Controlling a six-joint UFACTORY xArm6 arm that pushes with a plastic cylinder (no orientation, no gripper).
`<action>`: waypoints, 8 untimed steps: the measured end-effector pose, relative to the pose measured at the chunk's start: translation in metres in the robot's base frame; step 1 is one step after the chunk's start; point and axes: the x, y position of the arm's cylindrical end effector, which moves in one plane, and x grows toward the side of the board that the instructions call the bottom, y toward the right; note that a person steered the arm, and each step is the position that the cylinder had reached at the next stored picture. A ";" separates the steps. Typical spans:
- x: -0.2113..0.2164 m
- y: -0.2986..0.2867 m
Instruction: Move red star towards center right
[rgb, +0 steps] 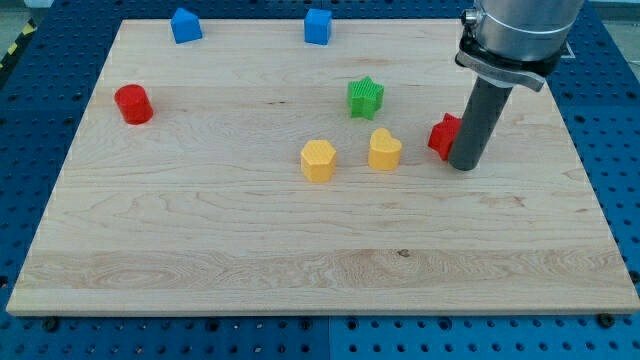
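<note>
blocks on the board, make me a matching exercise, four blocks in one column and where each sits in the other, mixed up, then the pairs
Column 1
1. red star
2. green star
3. red cylinder
4. yellow hexagon

Column 2
A. near the view's left edge of the board
B. right against my tip, on its left side, partly hidden by the rod
C. just left of the yellow heart
D. above the yellow heart, toward the view's top

Pairs: 1-B, 2-D, 3-A, 4-C
</note>
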 end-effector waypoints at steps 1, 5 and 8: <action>-0.001 -0.042; -0.030 -0.022; -0.026 0.023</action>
